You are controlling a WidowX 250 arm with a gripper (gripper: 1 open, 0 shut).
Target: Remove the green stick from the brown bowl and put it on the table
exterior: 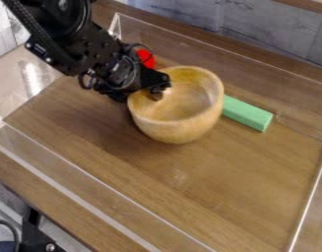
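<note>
Green stick: a flat bar on the wooden surface, just beside the brown bowl, likely light, stiff and best pinched across its narrow width. The robot's hand is at the bowl's far-left rim; its opening and grip cannot be told.

Stick just right of bowl

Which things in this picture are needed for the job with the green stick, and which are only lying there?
For the job:
- green stick, on the table beside the bowl
- brown bowl
- table
- claw, at the bowl's rim

Only lying there:
- red ball, behind the claw
</note>
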